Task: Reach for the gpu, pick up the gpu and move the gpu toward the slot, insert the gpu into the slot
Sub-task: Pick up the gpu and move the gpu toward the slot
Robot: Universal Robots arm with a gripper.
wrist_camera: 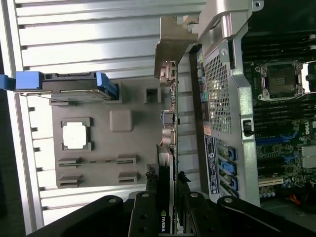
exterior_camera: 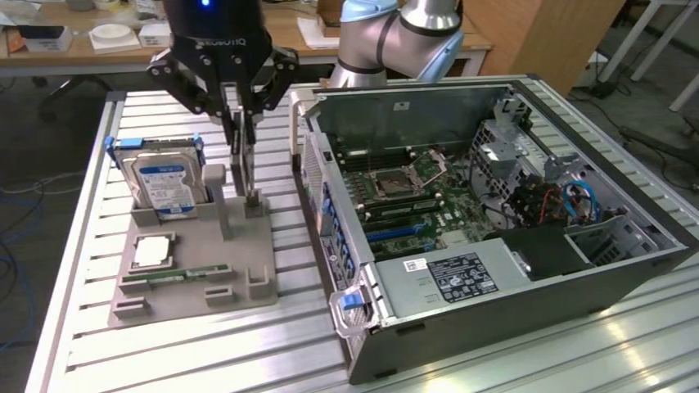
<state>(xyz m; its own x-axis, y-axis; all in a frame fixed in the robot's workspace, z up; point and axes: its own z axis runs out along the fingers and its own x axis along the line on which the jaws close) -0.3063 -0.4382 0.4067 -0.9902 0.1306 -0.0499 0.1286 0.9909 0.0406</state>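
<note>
I see the gpu (exterior_camera: 242,168) edge-on, a thin card standing upright over the grey fixture plate (exterior_camera: 196,299), its lower end at a post of the plate. My gripper (exterior_camera: 238,131) hangs straight above it, shut on the card's upper edge. In the wrist view the black fingers (wrist_camera: 148,200) clamp the gpu (wrist_camera: 167,173) from both sides, and its silver bracket (wrist_camera: 173,47) points away from the camera. The blue expansion slot (exterior_camera: 395,233) lies on the motherboard inside the open computer case (exterior_camera: 437,282), to the exterior view's right of the gpu.
A blue-labelled hard drive (exterior_camera: 164,182) stands on the fixture plate, with a processor (exterior_camera: 151,251) and a memory stick (exterior_camera: 175,277) lying nearer the front. The case's rear wall (exterior_camera: 317,188) rises close beside the gpu. A wooden desk (exterior_camera: 65,45) stands behind the slatted table.
</note>
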